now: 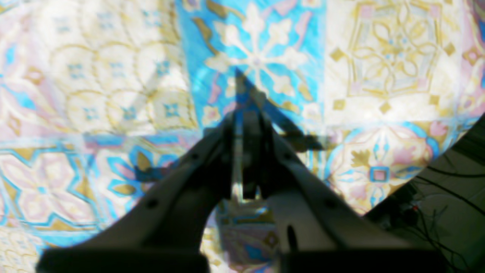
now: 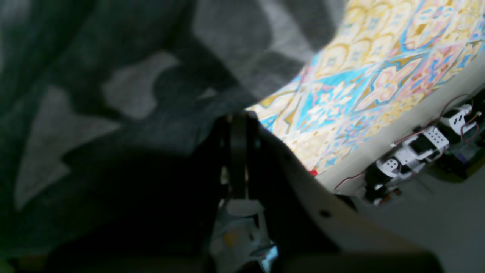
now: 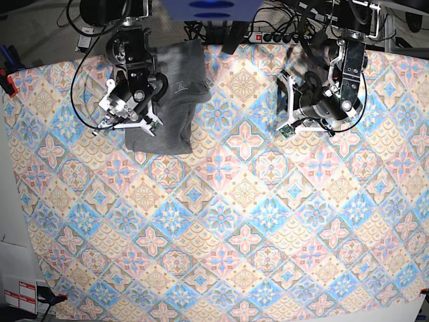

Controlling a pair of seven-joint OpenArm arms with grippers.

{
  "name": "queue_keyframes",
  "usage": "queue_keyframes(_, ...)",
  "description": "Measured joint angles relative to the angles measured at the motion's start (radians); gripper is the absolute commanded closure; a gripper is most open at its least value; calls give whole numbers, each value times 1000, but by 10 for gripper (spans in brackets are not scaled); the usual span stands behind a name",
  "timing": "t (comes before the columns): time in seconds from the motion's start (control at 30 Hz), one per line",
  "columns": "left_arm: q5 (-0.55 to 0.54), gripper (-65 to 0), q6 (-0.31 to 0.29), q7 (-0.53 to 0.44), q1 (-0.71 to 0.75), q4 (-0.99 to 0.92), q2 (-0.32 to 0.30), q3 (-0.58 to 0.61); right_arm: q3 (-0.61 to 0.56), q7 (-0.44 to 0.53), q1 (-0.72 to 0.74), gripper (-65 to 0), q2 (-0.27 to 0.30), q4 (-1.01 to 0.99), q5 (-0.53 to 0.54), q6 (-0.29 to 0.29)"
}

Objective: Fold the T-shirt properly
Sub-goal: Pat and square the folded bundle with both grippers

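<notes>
The grey T-shirt [image 3: 173, 94] lies folded into a narrow stack at the back left of the table. In the right wrist view its cloth [image 2: 113, 94] fills the left half, dark and rumpled. My right gripper [image 2: 238, 117] is shut, its tips right at the cloth's edge; whether any cloth is pinched cannot be told. In the base view it [image 3: 127, 122] sits at the shirt's left side. My left gripper [image 1: 242, 110] is shut with nothing in it, hovering over bare tablecloth, well to the right of the shirt [image 3: 289, 111].
The patterned tablecloth [image 3: 221, 221] covers the whole table. A power strip [image 3: 275, 37] and cables lie along the back edge. A red clamp [image 3: 7, 84] holds the left edge. Small white devices with wires [image 2: 416, 144] sit below the table edge.
</notes>
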Motion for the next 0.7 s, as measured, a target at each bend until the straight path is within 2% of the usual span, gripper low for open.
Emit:
queue_keyframes(0.17, 0, -31, 0, 0, 11, 0, 0, -1, -11, 1, -47, -2, -16, -2, 5, 0)
queue_keyframes(0.27, 0, -31, 0, 0, 14, 0, 1, 3, -7, -5, -44, -2, -60, -11, 3, 0)
queue_keyframes(0.37, 0, -31, 0, 1, 16, 0, 8, 6, -10, 2, -37, -2, -90, -60, 1, 0)
queue_keyframes(0.5, -1, -31, 3, -7, 43, 0, 22, 0, -3, -1, -24, -2, -96, -158, -8, -1)
queue_keyframes(0.7, 3, -31, 0, -4, 60, 0, 19, 0, 121, -1, 71, -2, -108, -256, -15, 5)
